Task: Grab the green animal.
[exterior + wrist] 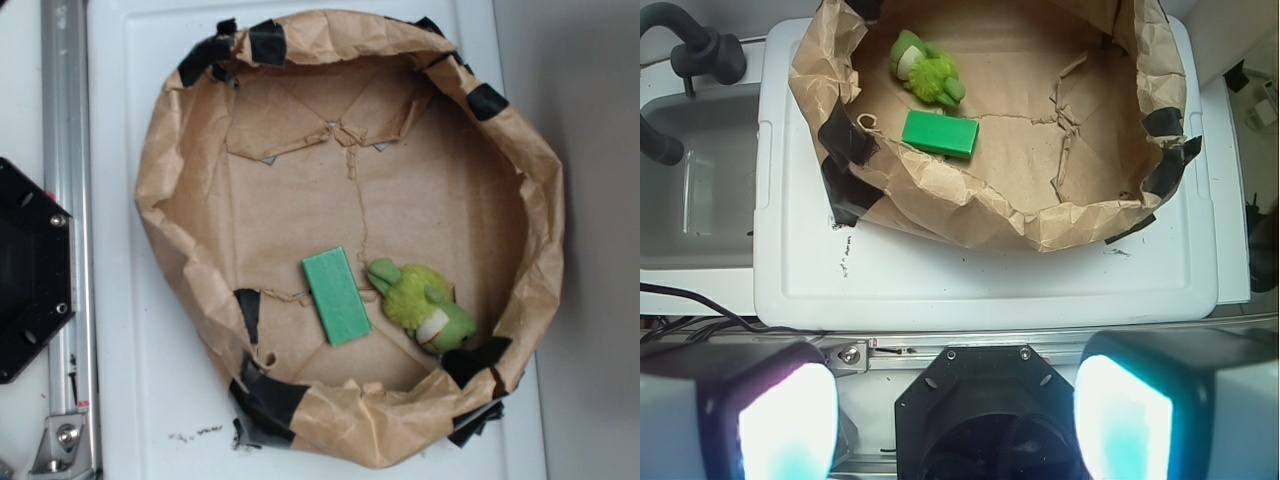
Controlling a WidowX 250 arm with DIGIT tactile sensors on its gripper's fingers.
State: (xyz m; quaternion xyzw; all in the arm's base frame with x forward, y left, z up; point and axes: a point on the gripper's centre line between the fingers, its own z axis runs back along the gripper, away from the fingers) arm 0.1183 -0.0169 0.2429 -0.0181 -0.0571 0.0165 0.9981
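Exterior view: I see a white worktop (130, 400) carrying a brown paper ring (160, 200), taped with black, likely there to stop toys rolling off. Inside it, toward the bottom-right corner, the green animal (420, 305) lies just beside a flat green block (336, 296), perhaps touching it. No arm shows here.

Wrist view: my gripper (956, 420) hangs back over the near edge, well apart from the animal (925, 70) at upper left. Its fingers (785, 420) stand wide apart, holding nothing.
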